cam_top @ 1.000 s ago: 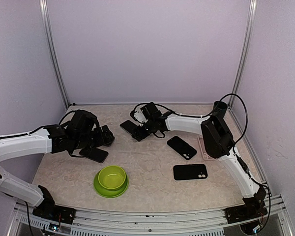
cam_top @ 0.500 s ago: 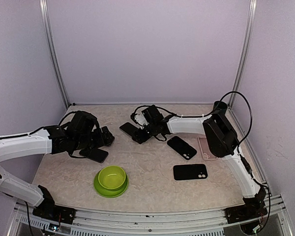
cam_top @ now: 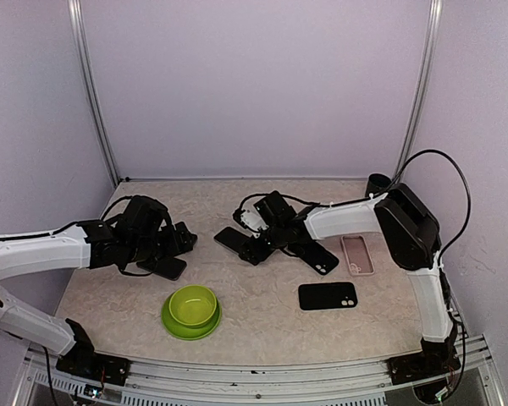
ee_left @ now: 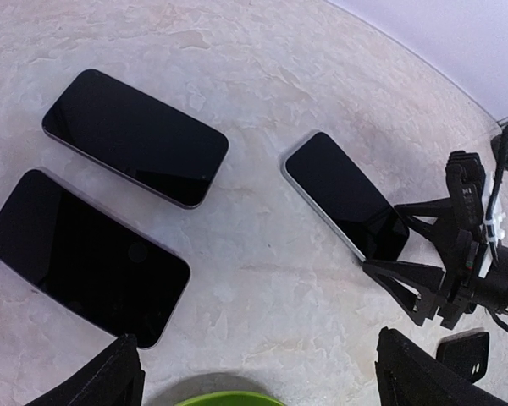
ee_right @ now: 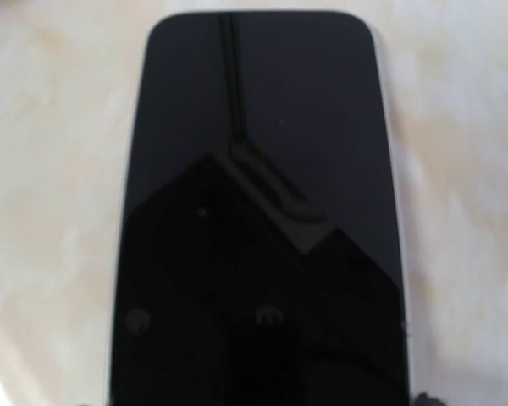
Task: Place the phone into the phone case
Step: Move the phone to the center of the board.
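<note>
Two phones (ee_left: 134, 137) at left, third phone (ee_left: 343, 194) between right pincer (ee_left: 381, 238) tips

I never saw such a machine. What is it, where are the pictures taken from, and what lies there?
Two robot arms with two-finger grippers stand at a table. One picture looks down from above; two come from wrist cameras. On the table lie black phones, a black case, a pink case and a green bowl. The left gripper hangs open above two phones, holding nothing. The right gripper straddles another phone at its end; whether it grips is unclear.
</note>
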